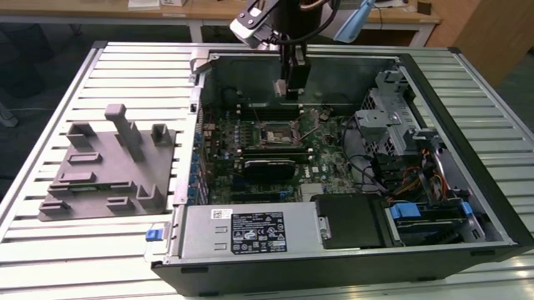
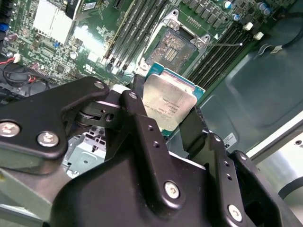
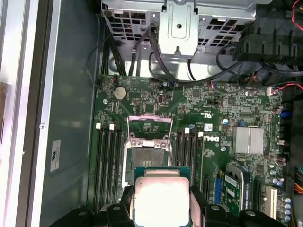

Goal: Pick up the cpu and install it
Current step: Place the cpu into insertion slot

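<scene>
One cpu (image 2: 169,103) in one hand (image 2: 167,113).

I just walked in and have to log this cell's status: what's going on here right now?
The arm's gripper is shut on the cpu, clamping it by its edges between two black fingers. It hangs inside the open computer case, above the motherboard and close to the open, empty socket. The cpu is not seated. A grey fixture block sits on the table beside the case.
</scene>
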`<state>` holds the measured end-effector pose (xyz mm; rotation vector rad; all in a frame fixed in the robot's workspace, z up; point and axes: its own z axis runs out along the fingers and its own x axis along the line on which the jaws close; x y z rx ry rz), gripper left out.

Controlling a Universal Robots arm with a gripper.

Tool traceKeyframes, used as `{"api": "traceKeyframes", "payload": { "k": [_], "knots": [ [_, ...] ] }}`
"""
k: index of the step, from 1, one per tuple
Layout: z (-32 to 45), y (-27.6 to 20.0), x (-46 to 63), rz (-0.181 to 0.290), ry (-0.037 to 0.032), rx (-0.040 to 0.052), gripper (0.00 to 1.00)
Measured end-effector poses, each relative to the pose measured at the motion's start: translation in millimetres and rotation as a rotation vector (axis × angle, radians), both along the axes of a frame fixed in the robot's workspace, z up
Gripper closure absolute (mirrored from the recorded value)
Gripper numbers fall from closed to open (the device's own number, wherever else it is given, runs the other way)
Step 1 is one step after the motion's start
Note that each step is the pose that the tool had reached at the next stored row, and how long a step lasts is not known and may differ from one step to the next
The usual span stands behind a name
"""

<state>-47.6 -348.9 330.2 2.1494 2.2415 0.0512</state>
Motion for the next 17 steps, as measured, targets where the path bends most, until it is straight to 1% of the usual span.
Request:
{"api": "traceKeyframes", "payload": {
  "k": [7,12,17],
  "knots": [
    [-9.5,0.3,-0.2,0.000,0.0000,-0.0002,0.46],
    [-13.2,0.5,-0.3,0.000,0.0000,-0.0002,0.46],
    [-20.6,2.3,-0.3,0.000,0.0000,-0.0003,0.46]
  ]
}}
